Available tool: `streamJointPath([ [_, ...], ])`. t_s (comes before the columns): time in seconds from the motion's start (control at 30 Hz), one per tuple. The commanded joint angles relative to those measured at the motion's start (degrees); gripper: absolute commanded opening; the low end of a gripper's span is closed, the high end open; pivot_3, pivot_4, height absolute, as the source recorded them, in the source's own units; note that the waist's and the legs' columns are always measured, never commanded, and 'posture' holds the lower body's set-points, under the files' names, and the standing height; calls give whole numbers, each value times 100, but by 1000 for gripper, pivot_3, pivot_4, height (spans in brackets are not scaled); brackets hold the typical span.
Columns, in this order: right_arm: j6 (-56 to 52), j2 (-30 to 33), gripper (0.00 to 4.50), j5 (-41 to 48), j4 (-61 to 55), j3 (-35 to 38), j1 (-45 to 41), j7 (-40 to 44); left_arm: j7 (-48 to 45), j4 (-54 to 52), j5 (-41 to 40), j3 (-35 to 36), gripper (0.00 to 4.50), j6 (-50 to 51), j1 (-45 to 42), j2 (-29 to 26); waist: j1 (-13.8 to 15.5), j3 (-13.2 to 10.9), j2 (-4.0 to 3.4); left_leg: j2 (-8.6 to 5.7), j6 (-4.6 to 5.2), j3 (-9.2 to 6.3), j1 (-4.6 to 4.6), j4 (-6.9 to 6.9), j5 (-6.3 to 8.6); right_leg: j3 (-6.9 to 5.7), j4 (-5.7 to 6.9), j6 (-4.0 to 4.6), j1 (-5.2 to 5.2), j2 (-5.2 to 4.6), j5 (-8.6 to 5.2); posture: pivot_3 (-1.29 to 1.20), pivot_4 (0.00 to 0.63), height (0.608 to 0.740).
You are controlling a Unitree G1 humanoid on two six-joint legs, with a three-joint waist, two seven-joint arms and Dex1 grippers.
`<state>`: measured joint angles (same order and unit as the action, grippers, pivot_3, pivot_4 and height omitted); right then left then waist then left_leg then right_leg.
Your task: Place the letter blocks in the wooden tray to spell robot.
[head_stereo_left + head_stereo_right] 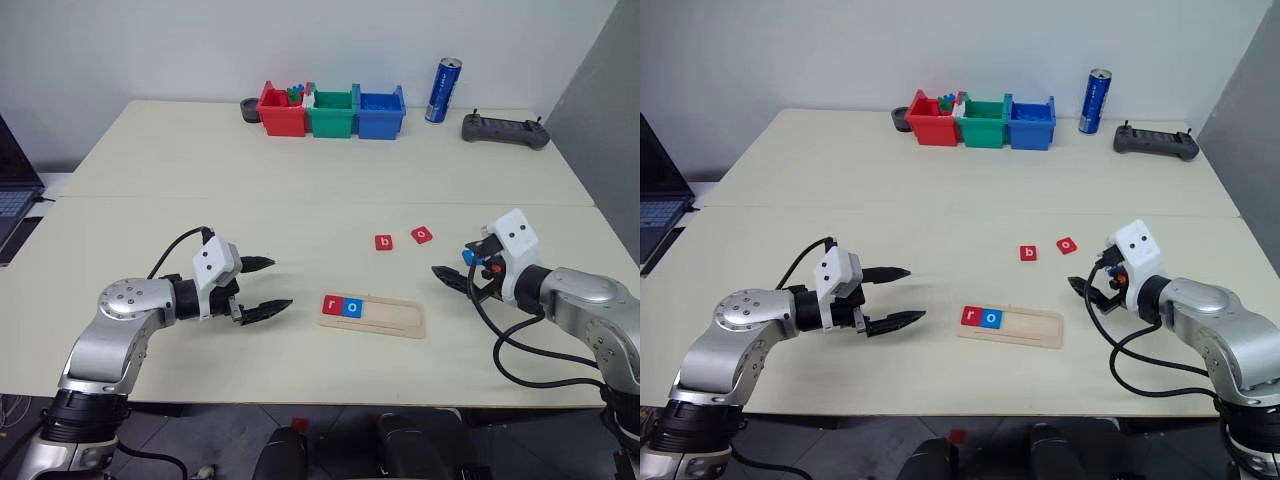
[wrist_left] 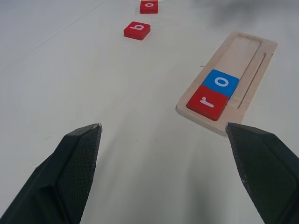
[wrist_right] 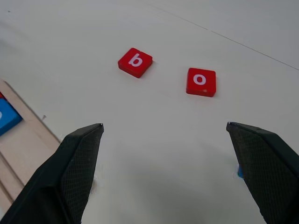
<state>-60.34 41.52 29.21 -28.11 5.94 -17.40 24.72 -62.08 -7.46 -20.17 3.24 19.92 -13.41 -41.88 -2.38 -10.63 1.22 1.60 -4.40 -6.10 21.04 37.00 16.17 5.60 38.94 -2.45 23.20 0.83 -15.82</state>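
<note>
Wooden tray [image 1: 373, 315] holds red r [image 1: 332, 305] and blue o [image 1: 351, 308]; red b [image 1: 384, 242] and red o [image 1: 422, 235] lie loose on the surface beyond. My left tool [image 1: 262, 287] and right tool [image 3: 163, 172] gape empty.

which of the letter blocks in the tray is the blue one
The o block, second from the left end of the wooden tray. The r block beside it at the tray's end is red.
</note>
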Motion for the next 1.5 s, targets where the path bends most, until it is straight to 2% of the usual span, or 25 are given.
streamJointPath([
  [0.03,-171,21,4500,-80,-168,383,139,-217,-122,-148,-121,-16,4477,-65,-199,-59,7,0,0,0,0,0,0,0,0,0,0,0,0,0,0,0,150,740],
  [0.63,-454,-25,4500,-120,-467,935,622,-536,-227,151,3,-427,4477,-215,-571,102,-53,0,0,0,0,1,1,-1,0,1,0,-5,1,1,-3,0,150,740],
  [1.5,29,-172,4500,-402,-253,661,500,-551,-180,142,-25,-458,4477,-157,-725,89,-77,0,0,0,0,1,2,-1,0,1,-1,-8,1,1,-4,0,150,740],
])
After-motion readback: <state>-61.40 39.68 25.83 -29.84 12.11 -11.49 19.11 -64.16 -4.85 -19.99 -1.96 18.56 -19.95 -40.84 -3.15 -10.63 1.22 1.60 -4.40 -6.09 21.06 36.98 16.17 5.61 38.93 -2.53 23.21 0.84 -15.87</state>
